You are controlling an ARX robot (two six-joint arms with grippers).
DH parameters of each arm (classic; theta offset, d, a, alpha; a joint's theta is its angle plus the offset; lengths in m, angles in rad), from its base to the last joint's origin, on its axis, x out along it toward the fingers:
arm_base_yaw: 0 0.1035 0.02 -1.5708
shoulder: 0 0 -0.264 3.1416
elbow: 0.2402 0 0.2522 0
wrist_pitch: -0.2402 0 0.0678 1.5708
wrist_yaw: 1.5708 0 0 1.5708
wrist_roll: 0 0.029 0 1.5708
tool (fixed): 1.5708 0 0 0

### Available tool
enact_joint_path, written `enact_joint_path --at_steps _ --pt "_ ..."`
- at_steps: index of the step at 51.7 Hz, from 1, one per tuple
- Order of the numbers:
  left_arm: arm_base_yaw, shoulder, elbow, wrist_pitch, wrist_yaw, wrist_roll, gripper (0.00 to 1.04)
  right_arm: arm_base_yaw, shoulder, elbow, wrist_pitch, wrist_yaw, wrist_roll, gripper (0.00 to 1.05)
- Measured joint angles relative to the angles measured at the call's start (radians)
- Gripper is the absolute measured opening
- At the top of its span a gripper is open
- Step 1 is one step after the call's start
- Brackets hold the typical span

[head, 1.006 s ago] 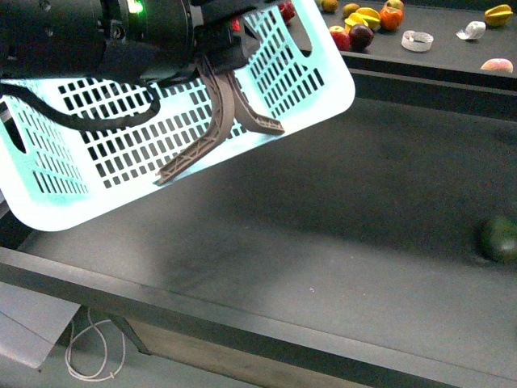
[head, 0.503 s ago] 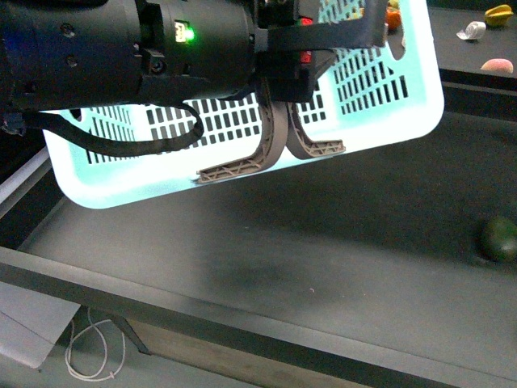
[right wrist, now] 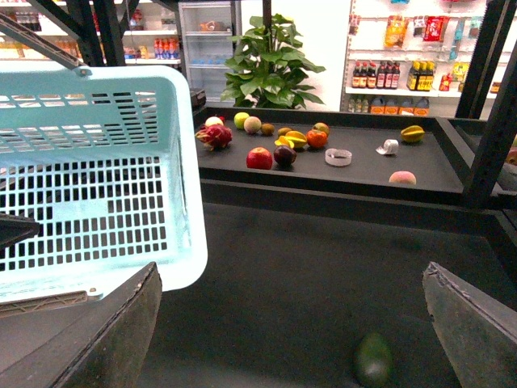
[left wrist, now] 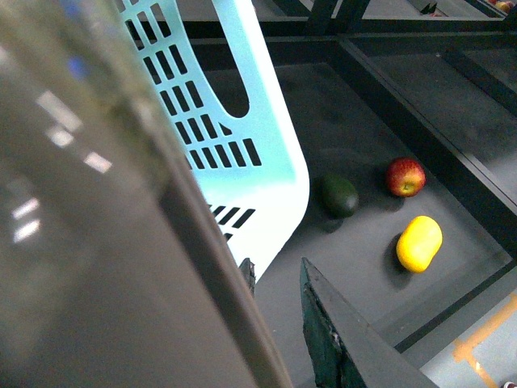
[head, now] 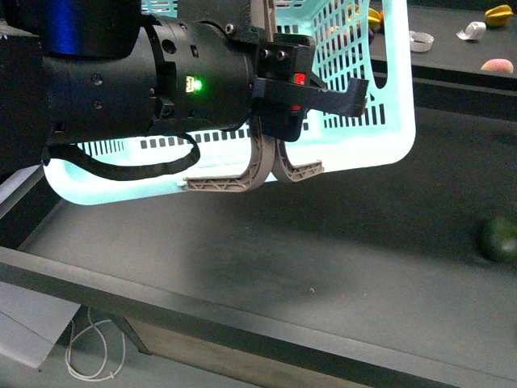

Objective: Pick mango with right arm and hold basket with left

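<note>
The basket [head: 400, 81] is hanging tilted above the table [head: 323, 242] because the left gripper [head: 359, 95] is clamping its rim. The right gripper [right wrist: 291, 271] is hovering with its jaws spread and empty. The mango [left wrist: 419, 242] is lying on the table near a red apple [left wrist: 405, 176], awaiting pickup.

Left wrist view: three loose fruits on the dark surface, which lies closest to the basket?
The dark green fruit, just off the basket at its rounded corner. The red apple and the yellow mango lie farther out.
</note>
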Motion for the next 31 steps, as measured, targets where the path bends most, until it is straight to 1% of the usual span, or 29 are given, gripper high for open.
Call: enact_joint_path --at_steps 16,31 --pt "0.045 0.007 -0.001 0.015 0.036 0.036 0.17 0.000 0.000 0.000 0.000 0.000 0.000 0.96" --pt "0.064 0.007 -0.012 0.022 0.001 0.044 0.17 0.000 0.000 0.000 0.000 0.000 0.000 0.96"
